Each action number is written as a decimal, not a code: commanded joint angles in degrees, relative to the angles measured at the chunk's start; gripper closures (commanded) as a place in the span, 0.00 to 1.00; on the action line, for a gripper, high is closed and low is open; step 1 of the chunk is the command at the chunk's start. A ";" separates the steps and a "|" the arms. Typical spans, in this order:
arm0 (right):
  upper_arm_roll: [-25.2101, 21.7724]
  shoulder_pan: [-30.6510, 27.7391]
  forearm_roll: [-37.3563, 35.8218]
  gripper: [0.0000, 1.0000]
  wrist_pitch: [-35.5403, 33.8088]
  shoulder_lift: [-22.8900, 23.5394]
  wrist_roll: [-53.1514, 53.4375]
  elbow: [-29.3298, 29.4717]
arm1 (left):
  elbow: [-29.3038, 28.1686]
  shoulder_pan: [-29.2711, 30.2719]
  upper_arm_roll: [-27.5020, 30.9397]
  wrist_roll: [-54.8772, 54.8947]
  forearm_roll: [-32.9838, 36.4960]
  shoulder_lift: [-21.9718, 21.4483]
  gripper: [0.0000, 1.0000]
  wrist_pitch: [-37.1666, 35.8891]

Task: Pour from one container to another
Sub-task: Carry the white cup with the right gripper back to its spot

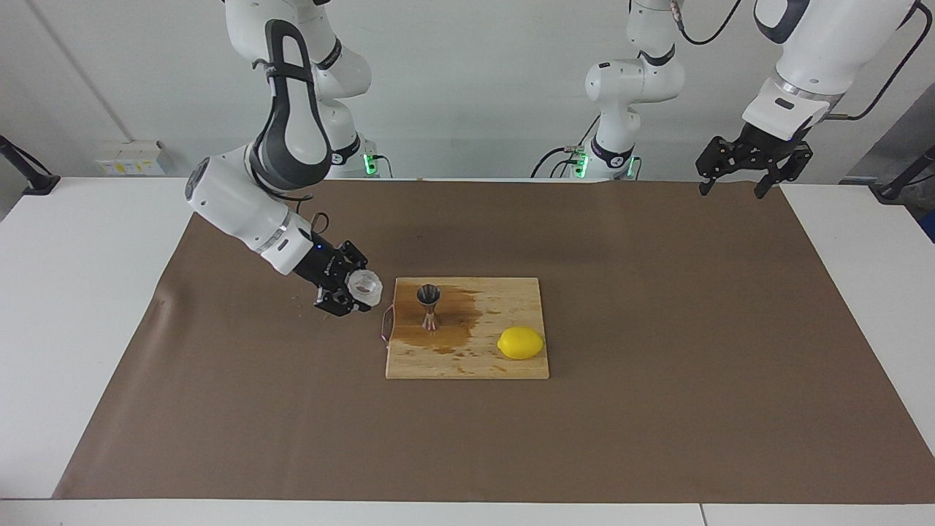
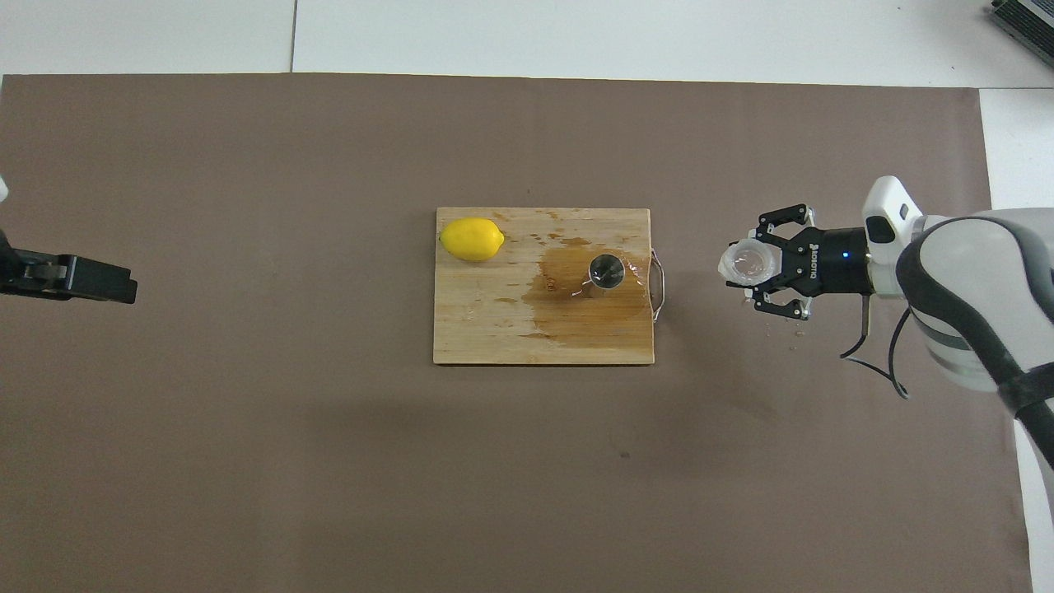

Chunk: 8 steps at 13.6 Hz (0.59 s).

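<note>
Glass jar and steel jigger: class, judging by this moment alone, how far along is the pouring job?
Done, apparently: the jigger stands upright on the cutting board in a wet stain, though its fill cannot be seen. In hand: the right gripper holds the glass jar tilted over the brown mat, off the board. Left: setting the jar down. The left gripper waits open.

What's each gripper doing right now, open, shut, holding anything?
Left gripper: open, empty, waiting over the left arm's end of the table.
Right gripper: shut on the glass jar, over the brown mat.
</note>
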 commanded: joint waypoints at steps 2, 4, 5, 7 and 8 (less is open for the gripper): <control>0.75 -5.19 2.03 0.71 -1.61 0.79 -9.55 -3.88 | -0.66 0.42 -0.02 0.42 -0.36 -0.90 0.00 -0.52; 0.75 -8.26 4.12 0.71 -3.45 4.65 -16.66 -4.15 | -0.66 0.42 -0.02 0.42 -0.36 -0.90 0.00 -0.52; 0.75 -9.24 5.10 0.71 -3.54 6.15 -20.00 -4.15 | -0.66 0.42 -0.02 0.42 -0.36 -0.90 0.00 -0.52; 0.75 -10.21 5.11 0.71 -3.19 7.65 -24.06 -4.15 | -0.66 0.42 -0.02 0.42 -0.36 -0.90 0.00 -0.52; 0.75 -11.17 5.11 0.71 -3.19 8.44 -25.82 -4.15 | -0.66 0.42 -0.02 0.42 -0.36 -0.90 0.00 -0.52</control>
